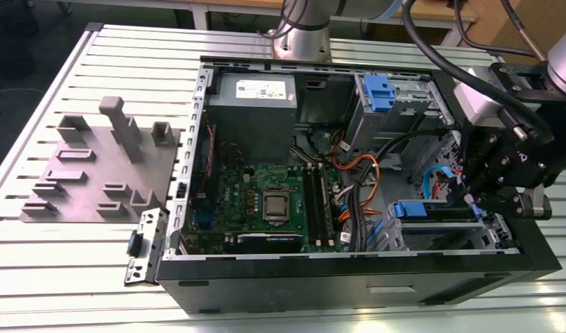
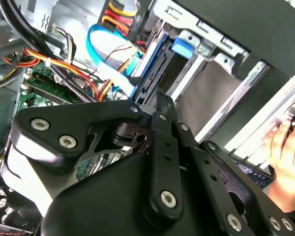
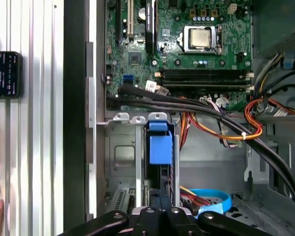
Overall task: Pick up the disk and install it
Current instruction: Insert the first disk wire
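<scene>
Black gripper (image 2: 160, 105) linkage up close, tips together at the blue-framed disk (image 2: 152, 59) sitting edge-on in the metal drive cage (image 2: 211, 49). Blue ribbon cable (image 2: 101, 42) and orange/yellow wires (image 2: 64, 66) beside it, green motherboard (image 2: 39, 91) behind. A person's hand (image 2: 285, 152) at the frame's edge.

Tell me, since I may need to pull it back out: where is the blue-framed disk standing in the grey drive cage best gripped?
Probably by the blue plastic tab at the exposed end of the blue-framed disk, coming from the computer case's open side. The disk stands on edge between the grey drive cage's walls, so its broad faces are shut in. The gripper is at that same end.
</scene>
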You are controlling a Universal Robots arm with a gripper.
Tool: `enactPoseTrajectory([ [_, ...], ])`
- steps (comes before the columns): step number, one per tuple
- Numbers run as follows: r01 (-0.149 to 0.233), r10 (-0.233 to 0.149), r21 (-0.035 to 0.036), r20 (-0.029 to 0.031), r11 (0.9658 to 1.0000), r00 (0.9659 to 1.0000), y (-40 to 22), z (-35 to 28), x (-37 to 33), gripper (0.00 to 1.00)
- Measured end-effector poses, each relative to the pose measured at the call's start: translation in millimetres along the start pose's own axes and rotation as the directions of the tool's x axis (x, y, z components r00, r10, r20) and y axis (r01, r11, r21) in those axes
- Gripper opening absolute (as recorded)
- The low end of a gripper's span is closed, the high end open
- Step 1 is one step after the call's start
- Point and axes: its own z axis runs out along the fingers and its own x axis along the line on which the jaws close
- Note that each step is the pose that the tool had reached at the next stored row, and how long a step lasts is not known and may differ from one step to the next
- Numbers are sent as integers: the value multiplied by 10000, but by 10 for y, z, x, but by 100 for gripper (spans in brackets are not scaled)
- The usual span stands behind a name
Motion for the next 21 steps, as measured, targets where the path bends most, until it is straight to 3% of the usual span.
enactPoseTrajectory([
  [5,0,0,0,1,10000,10000,-73,-3,-7,11],
  [13,1,-1,0,4,10000,10000,-113,-63,-23,11],
  [21,0,0,-2,1,10000,10000,-234,-67,-82,11],
])
